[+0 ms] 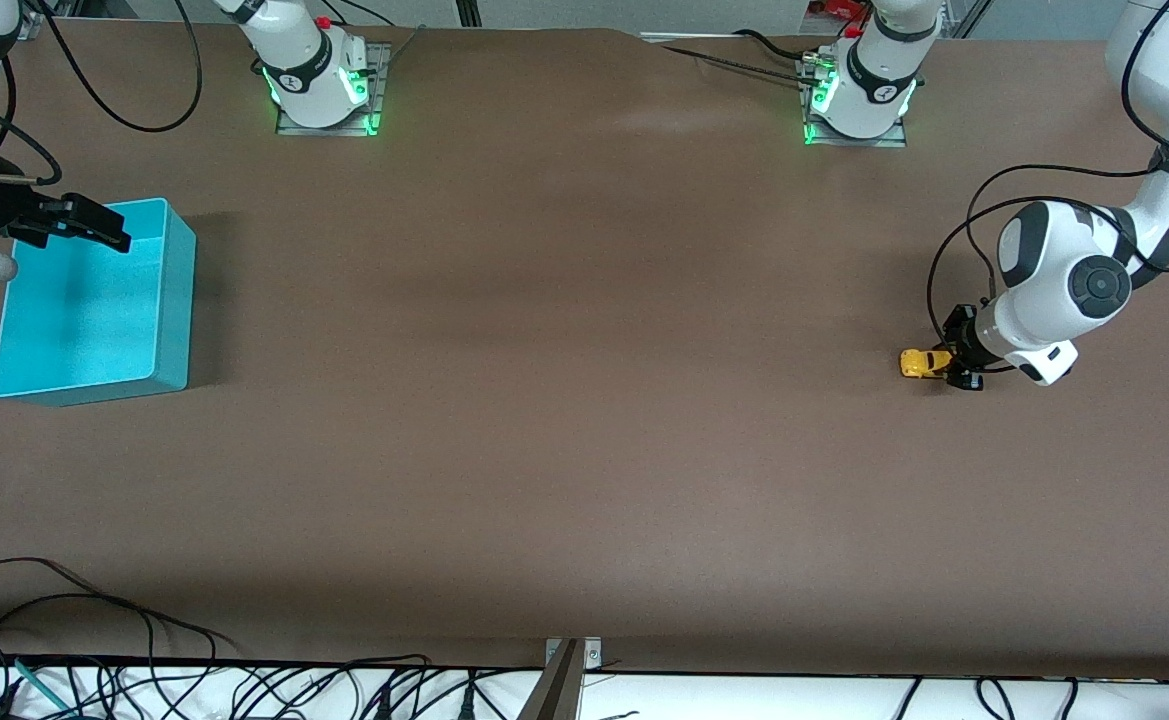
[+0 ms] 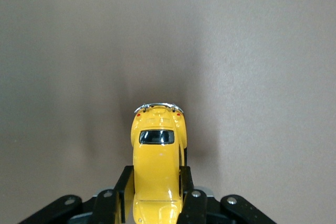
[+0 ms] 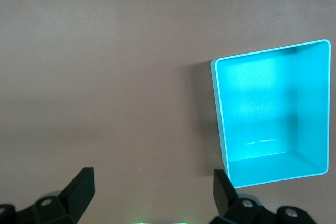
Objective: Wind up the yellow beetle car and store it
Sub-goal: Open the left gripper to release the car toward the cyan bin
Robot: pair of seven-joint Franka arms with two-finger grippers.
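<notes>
The yellow beetle car (image 1: 923, 362) sits low at the table toward the left arm's end. My left gripper (image 1: 957, 358) is around it. In the left wrist view the car (image 2: 157, 150) lies between the two black fingers (image 2: 124, 182), which press against its sides, so my left gripper (image 2: 156, 176) is shut on it. My right gripper (image 1: 104, 230) hangs open and empty over the edge of the turquoise bin (image 1: 172, 300) at the right arm's end. In the right wrist view its fingers (image 3: 81, 184) are spread wide around nothing, and the empty bin (image 3: 223, 129) is off to one side.
Both arm bases (image 1: 319, 90) stand with green lights along the table's edge farthest from the front camera. Loose cables (image 1: 94, 620) lie at the edge nearest the front camera. The brown table top (image 1: 564, 350) stretches between car and bin.
</notes>
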